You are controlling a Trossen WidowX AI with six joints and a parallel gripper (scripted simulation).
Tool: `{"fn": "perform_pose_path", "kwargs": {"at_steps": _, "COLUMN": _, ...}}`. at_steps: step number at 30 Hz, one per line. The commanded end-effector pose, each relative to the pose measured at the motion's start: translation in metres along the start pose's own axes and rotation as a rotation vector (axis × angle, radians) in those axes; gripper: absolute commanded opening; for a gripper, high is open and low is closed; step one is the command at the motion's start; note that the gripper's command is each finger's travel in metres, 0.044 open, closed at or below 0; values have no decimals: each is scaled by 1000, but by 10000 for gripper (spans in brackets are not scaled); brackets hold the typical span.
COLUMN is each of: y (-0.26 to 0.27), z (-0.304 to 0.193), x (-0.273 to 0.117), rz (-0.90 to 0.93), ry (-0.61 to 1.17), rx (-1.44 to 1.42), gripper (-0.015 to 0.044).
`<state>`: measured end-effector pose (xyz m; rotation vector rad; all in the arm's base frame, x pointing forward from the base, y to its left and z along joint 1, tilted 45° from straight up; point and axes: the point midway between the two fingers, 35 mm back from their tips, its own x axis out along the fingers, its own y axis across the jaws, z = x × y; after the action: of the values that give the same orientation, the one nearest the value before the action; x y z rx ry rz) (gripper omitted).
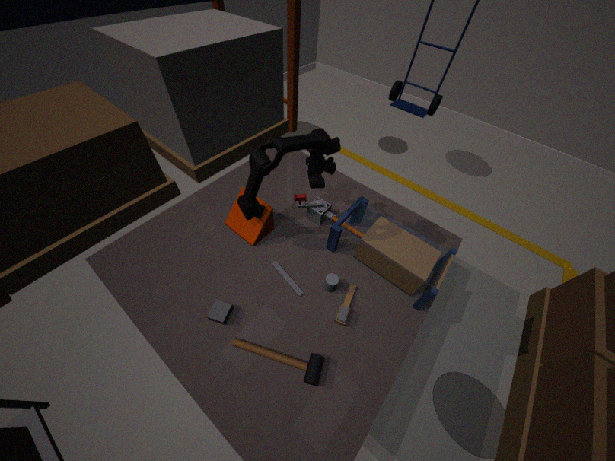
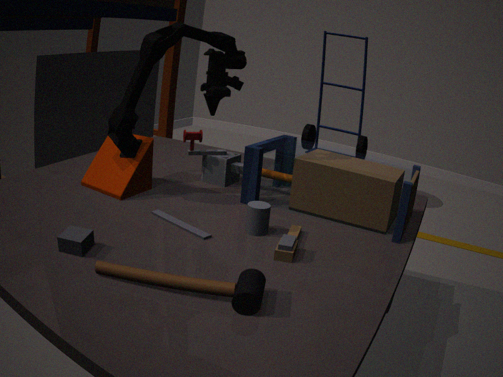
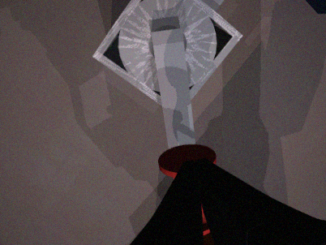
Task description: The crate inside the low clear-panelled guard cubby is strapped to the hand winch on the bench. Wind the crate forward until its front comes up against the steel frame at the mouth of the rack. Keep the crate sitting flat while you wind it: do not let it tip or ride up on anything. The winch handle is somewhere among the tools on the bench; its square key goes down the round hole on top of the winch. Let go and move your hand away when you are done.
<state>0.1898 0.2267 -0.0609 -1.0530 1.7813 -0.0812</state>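
Observation:
The grey winch (image 1: 319,212) (image 2: 218,168) (image 3: 134,46) stands on the bench. Its grey handle (image 1: 310,203) (image 2: 206,152) (image 3: 173,102) lies across its top, with a red knob (image 1: 300,197) (image 2: 192,135) (image 3: 177,158) at the outer end. My gripper (image 1: 316,184) (image 2: 212,112) (image 3: 195,169) is shut on nothing and hangs well above the knob. An orange strap (image 1: 352,230) (image 2: 276,175) runs from the winch through the blue steel frame (image 1: 340,220) (image 2: 248,170) to the tan crate (image 1: 397,252) (image 2: 345,186). The crate sits flat, with a gap between its front and the frame.
Loose on the bench are a mallet (image 1: 278,357) (image 2: 174,282), a grey cylinder (image 1: 331,281) (image 2: 258,216), a flat grey bar (image 1: 287,278) (image 2: 181,224), a grey block (image 1: 220,311) (image 2: 75,239) and a small wooden tool (image 1: 345,305) (image 2: 288,243). My orange base (image 1: 248,225) (image 2: 117,170) stands left of the winch.

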Motion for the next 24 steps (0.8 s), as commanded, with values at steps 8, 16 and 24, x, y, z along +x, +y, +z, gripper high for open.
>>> {"fn": "perform_pose_path", "kwargs": {"at_steps": 8, "y": 2, "z": -30, "x": 4, "rz": -5, "ry": -229, "rx": -4, "gripper": 236}}
{"fn": "perform_pose_path", "kwargs": {"at_steps": 16, "y": -1, "z": -58, "x": 17, "rz": 4, "ry": -424, "rx": -6, "gripper": 440}}
{"fn": "perform_pose_path", "kwargs": {"at_steps": 24, "y": -1, "z": -58, "x": 18, "rz": 4, "ry": -424, "rx": -6, "gripper": 440}}
